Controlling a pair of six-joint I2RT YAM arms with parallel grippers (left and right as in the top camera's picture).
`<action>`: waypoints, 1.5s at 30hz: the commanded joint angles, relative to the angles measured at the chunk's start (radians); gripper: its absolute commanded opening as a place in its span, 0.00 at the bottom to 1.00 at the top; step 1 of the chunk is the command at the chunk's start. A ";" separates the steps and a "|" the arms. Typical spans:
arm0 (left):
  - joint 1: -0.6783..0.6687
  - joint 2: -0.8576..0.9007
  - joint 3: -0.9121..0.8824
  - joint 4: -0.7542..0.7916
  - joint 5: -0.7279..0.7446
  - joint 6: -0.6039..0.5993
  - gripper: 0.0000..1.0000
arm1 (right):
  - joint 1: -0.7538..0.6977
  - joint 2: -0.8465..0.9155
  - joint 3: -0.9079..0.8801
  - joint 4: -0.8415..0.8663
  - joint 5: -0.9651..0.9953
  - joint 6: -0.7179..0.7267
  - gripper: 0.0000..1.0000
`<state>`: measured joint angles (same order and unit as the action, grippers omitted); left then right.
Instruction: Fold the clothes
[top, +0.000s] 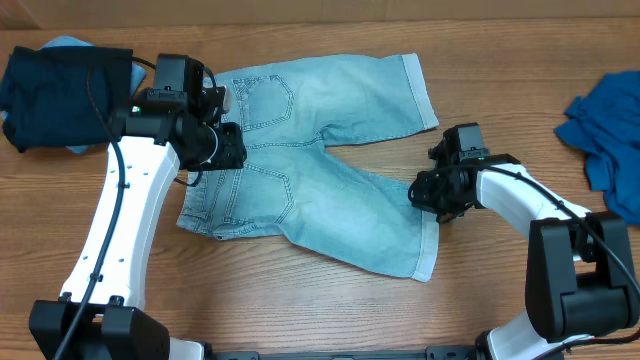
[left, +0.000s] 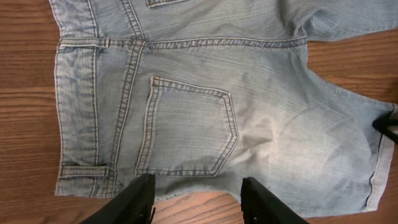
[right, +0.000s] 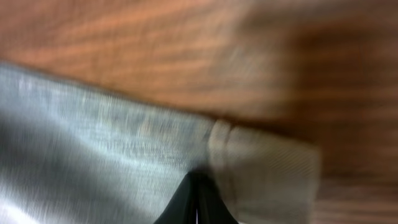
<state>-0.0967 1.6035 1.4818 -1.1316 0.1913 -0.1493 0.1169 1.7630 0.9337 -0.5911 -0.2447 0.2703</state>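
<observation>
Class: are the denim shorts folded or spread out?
Spread out: the denim shorts lie flat, both legs apart, back pockets showing.

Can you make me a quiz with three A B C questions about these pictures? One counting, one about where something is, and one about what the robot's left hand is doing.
1. How many back pockets show on the denim shorts?
A. one
B. two
C. four

2. Where is the dark navy garment?
A. on the shorts
B. off the shorts, at the left end of the table
C. at the right end of the table

3. How do the left gripper's jaws stand?
A. open, with nothing between them
B. shut on the shorts
C. shut on the navy garment

Answers:
1 B: two stitched pockets lie side by side near the waistband.
2 B: it sits on the wood, clear of the denim.
3 A: the left wrist view shows the two fingers apart at the shorts' edge.
</observation>
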 joint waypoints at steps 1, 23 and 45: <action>-0.003 -0.003 0.029 0.003 0.020 0.023 0.49 | -0.013 0.018 -0.029 0.100 0.299 0.056 0.04; -0.031 -0.005 0.028 -0.079 -0.065 0.128 0.43 | -0.013 -0.070 0.370 -0.202 0.165 -0.029 0.58; -0.106 -0.728 -0.232 -0.185 -0.324 -0.057 0.69 | -0.013 -0.270 0.308 -0.668 -0.089 0.037 0.91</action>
<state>-0.2031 0.8604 1.3914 -1.3537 -0.1280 -0.1589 0.1108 1.5013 1.2938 -1.2720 -0.3050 0.2905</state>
